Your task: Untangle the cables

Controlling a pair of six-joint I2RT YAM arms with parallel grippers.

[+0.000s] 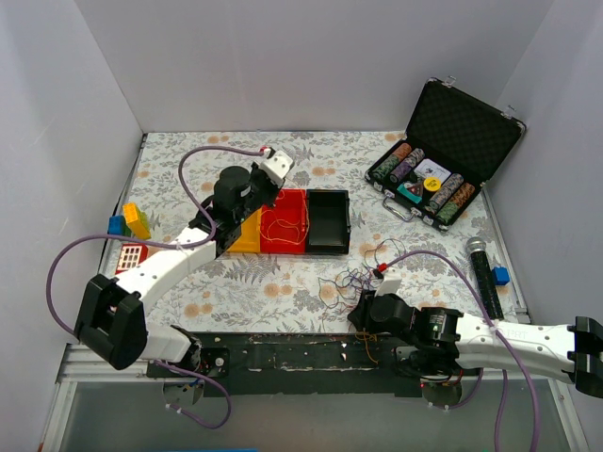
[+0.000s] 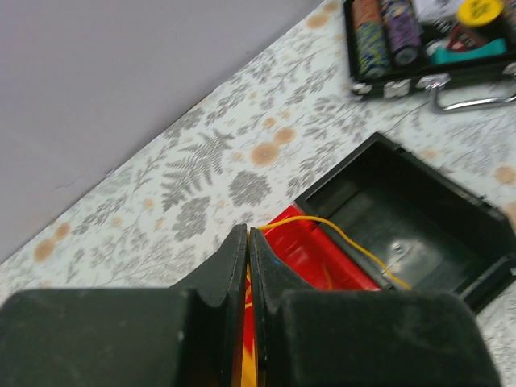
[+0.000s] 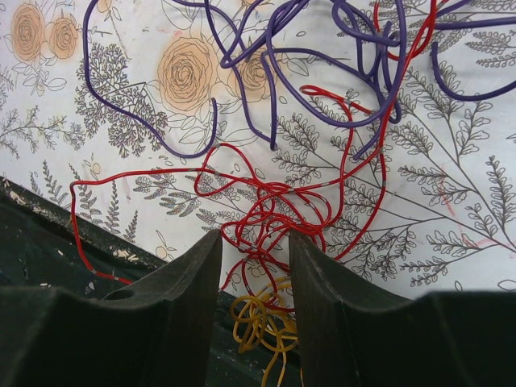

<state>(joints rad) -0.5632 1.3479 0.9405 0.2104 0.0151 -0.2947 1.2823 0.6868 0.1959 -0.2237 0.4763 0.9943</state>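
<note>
Sprawling over a floral tablecloth (image 1: 273, 282) boxed in by white walls (image 1: 311, 66), the cables (image 1: 363, 273) knot near the front edge.
The left gripper (image 2: 247, 242) pinches a yellow cable (image 2: 310, 218) above the red bin (image 2: 298, 242). The right gripper (image 3: 254, 250) hangs with its fingers parted over red strands (image 3: 274, 201), with a chip case (image 1: 443, 160) far right.

High overview of the table (image 1: 283, 282) — wrist cameras sit close.

Three bins are sitting in a row: one yellow bin (image 1: 247, 237), one red bin (image 1: 270, 226), one black bin (image 1: 328, 222). One chip case (image 1: 462, 118) is standing open, one microphone (image 1: 481, 270) is lying near it, and cables (image 3: 274, 210) are showing in three colours.
</note>
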